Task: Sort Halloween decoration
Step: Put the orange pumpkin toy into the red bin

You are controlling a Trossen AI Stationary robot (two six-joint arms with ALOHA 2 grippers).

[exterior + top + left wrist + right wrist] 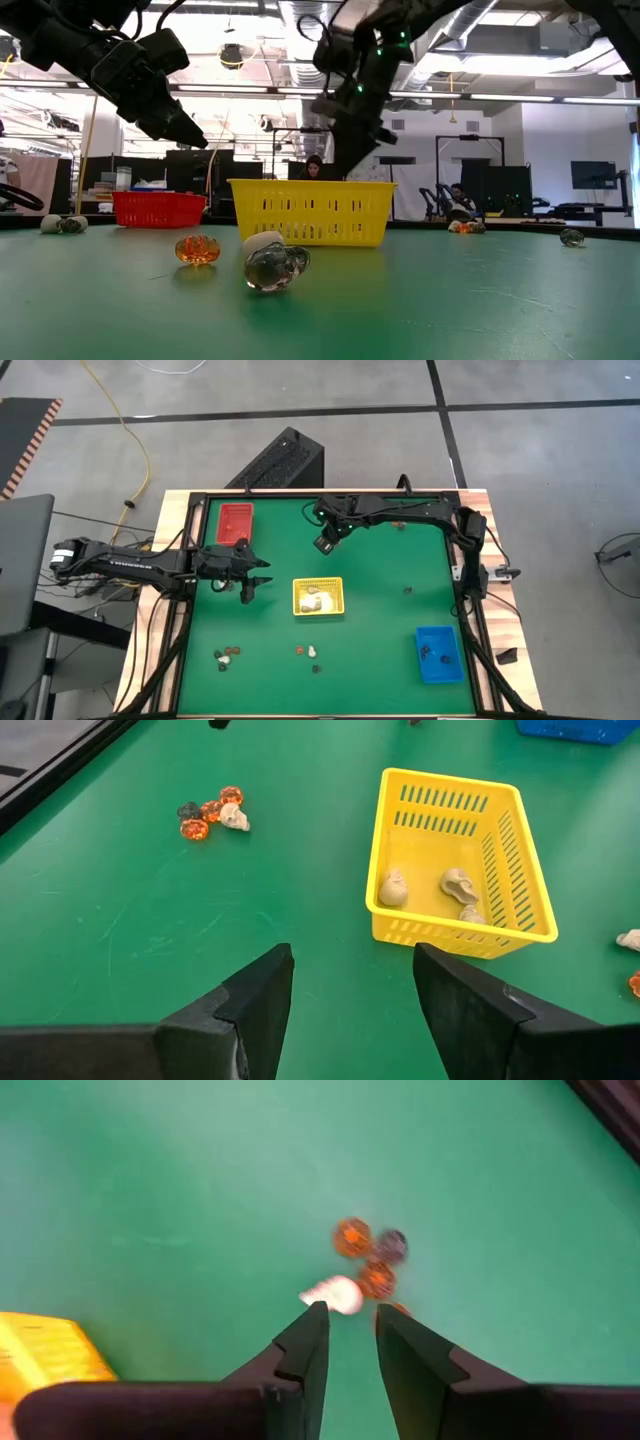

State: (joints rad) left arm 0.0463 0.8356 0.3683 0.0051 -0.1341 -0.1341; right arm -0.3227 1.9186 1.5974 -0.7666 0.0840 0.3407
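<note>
The surface (370,590) wears a matt green mat, faintly scuffed, with pale bare wood (505,620) along its edges. The yellow tray (455,860) looks like slotted, slightly glossy plastic. Orange trinkets (196,248) are translucent and shiny; a clear one (277,268) gleams like glass. Cream trinkets (393,890) are dull. The left pincer (350,995) is matt black.

On a green table mat (370,590) sit a yellow slotted plastic basket (318,597) holding cream-white trinkets (458,884), a red tray (235,521) at ten o'clock, a blue tray (438,654) at four o'clock, and orange-brown trinkets (208,811).
</note>
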